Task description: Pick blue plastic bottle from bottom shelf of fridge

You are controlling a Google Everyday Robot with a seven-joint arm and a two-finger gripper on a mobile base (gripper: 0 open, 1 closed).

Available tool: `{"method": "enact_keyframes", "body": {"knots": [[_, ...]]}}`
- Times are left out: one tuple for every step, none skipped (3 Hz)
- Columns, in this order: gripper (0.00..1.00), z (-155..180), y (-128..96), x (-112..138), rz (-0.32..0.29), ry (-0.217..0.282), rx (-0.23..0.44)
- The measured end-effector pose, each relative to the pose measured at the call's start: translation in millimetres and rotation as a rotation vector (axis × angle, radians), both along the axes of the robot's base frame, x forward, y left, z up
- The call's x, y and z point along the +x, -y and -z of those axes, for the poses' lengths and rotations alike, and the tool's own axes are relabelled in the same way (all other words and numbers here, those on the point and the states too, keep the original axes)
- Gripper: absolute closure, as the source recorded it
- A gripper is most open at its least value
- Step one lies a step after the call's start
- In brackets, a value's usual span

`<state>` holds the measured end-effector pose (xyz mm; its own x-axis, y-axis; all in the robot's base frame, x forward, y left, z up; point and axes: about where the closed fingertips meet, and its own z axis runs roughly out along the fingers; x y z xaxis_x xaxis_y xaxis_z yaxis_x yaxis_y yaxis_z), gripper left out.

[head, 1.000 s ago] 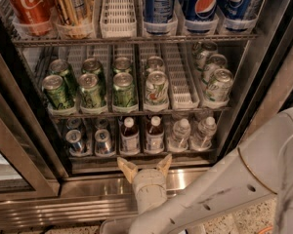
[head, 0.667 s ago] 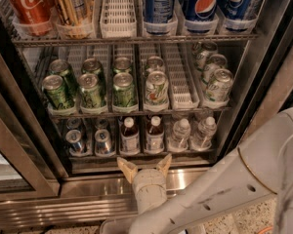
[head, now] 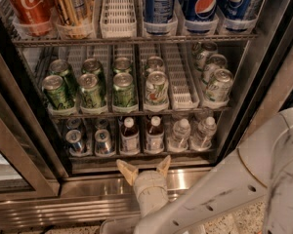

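Two look-alike bottles are racked side by side on the bottom shelf (head: 88, 157), so with the gripper (head: 144, 165) held nearer, fingers spread and empty, the twin bottle (head: 129, 136) left of the blue plastic bottle (head: 155, 134) could be seized or toppled.

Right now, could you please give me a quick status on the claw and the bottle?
Claw open, low, just outside the bottom shelf. Blue plastic bottle and its twin upright mid-shelf, untouched. Nothing seen between claw and them.
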<state>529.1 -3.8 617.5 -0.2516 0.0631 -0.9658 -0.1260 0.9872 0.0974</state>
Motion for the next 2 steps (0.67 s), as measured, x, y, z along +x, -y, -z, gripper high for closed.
{"method": "enact_keyframes", "body": {"knots": [[0.0,9.6,4.9,3.3,-0.001,0.005,-0.013],[0.0,15.5,9.1,8.4,0.006,0.014,-0.024]]}}
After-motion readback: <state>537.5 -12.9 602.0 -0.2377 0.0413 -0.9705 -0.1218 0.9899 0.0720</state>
